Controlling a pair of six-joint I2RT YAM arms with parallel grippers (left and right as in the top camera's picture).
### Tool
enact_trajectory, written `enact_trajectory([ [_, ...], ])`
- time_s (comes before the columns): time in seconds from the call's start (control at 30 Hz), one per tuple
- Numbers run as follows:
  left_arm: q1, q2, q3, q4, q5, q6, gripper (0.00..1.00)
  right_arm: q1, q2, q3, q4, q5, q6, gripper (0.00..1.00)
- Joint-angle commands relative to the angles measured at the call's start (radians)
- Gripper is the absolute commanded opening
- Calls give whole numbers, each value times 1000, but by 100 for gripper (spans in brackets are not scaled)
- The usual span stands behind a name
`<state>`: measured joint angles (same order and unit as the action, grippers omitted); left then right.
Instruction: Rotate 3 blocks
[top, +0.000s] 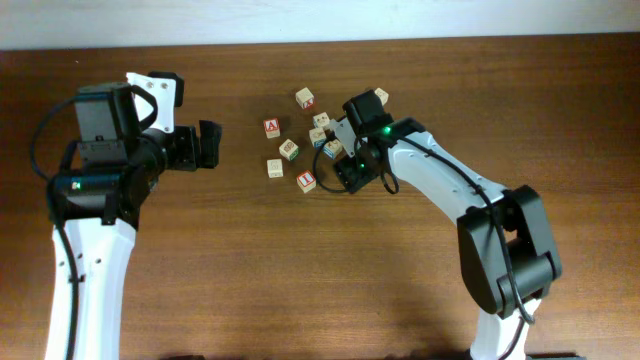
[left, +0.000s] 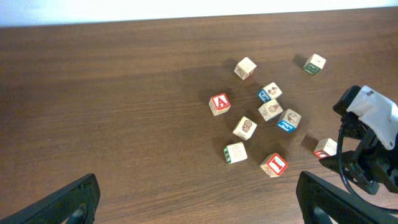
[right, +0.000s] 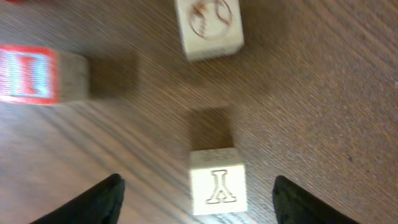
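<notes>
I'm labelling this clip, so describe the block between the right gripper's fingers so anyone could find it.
On the brown table, the right arm reaches into the scattered cubes. Between the right gripper's open fingers sits one cube; its visible face is bare pale wood with an outlined Y, unlike the red-framed I cube beside it.

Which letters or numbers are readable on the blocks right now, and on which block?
"A": red-framed face of the A block, left side of the cluster.
"I": red-framed face of the I block, at the near edge of the cluster.
"Y": pale face of the Y block, close in the right wrist view.
Other blocks: prints too small or blurred to read.
</notes>
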<state>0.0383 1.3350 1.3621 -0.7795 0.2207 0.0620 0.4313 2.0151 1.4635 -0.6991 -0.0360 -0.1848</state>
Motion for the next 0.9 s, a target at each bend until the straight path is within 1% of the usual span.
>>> enact_trajectory([
  [0.0,-1,34,22,-11,-27,-25,99,0,42,16,13,71,2,72],
  [0.07,-1,41,22,-12,-27,-25,99,0,56,16,28,71,2,71],
  [0.13,-1,40,22,-11,-27,-25,99,0,67,16,29,70,2,65],
  [0.17,-1,40,22,-16,-26,-25,99,0,71,15,29,71,2,61],
  [0.2,-1,40,22,-29,-23,-25,99,0,72,14,27,71,3,52],
  [0.27,-1,40,22,-30,-23,-25,99,0,72,14,26,71,9,40],
  [0.33,-1,40,22,-29,-23,-25,99,0,72,14,24,66,11,32],
  [0.37,-1,40,22,-29,-23,-25,99,0,72,14,24,67,36,30],
  [0.43,-1,40,22,-30,-23,-25,99,0,69,14,14,67,86,28],
  [0.5,-1,40,22,-30,-23,-25,99,0,50,45,-58,67,175,29],
  [0.63,-1,40,22,-30,-23,-25,99,0,-26,214,-362,67,326,30],
  [0.73,-1,40,22,-30,-23,-25,99,0,-68,220,-541,19,459,29],
  [0.8,-1,40,22,-30,-23,-25,99,4,-68,168,-560,17,522,29],
  [0.87,-1,40,22,-30,-23,-25,99,10,-68,64,-505,8,573,29],
])
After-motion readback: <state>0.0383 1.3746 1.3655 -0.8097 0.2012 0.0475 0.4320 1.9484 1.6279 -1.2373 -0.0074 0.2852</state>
